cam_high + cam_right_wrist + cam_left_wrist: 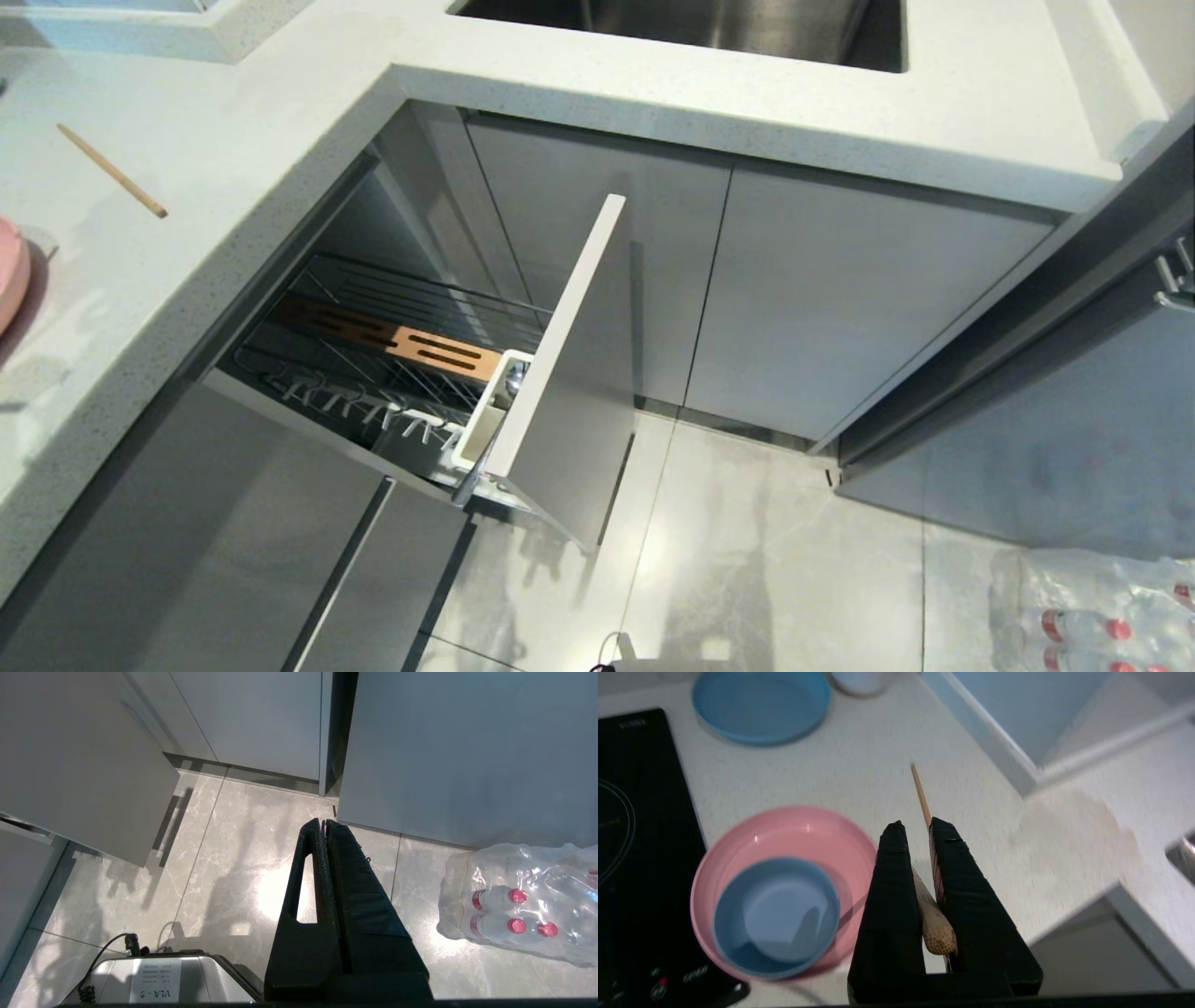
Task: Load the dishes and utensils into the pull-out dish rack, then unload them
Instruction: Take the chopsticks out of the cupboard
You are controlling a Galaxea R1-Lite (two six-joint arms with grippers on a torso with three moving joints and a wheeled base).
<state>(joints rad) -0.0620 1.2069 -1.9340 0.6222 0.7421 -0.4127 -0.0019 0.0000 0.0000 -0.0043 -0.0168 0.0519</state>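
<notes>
**Left tool clamped on one chopstick above the tabletop, rack pulled out**

The speckled white tabletop (233, 140) wraps around the corner, with the steel sink (691, 23) sunk into it at the far side. Below it, the pull-out dish rack (569, 373) stands slid out from the cabinet row, its tall light-grey front panel angled into the room. Its chrome wire basket (373, 308) holds the wooden slotted insert (411, 343), and the white plastic cutlery holder (485, 411) sits just behind the panel, with something grey-metallic showing in it.

On the tabletop beside the black cooktop (640, 858) lies the salmon-pink plate (784, 826), and the blue-grey bowl (777, 910) rests inside it. A light blue plate (761, 704) lies farther off.

The left tool (915, 828) hangs over the tabletop near the pink plate, its jaws narrow and gripping a single wooden chopstick (931, 924). A second chopstick (112, 171) lies loose on the tabletop.

The right tool (324, 823) is parked low over the tiled floor (233, 858), jaws pressed together and empty, near a wrapped pack of bottles (518, 905).
</notes>
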